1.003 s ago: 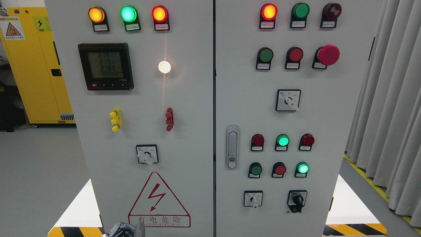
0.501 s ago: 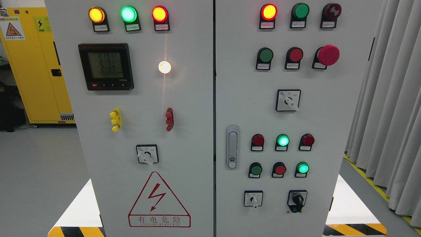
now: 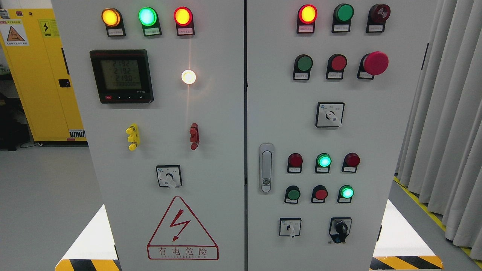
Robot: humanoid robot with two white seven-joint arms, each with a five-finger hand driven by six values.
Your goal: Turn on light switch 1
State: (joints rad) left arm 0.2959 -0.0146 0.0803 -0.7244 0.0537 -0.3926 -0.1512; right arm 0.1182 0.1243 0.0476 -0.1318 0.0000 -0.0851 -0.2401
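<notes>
Grey control cabinet (image 3: 218,113), white lamp (image 3: 188,76) lit

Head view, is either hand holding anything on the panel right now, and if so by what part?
Nothing is seen held. Neither hand is in view; the panel and its switches, such as the rotary switch, stand untouched.

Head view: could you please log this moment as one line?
hands: out of view | white lamp: lit | cabinet: untouched

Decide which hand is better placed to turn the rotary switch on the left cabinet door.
Probably left: neither hand is in view, but the rotary switch sits on the left door, that arm's side.
</notes>
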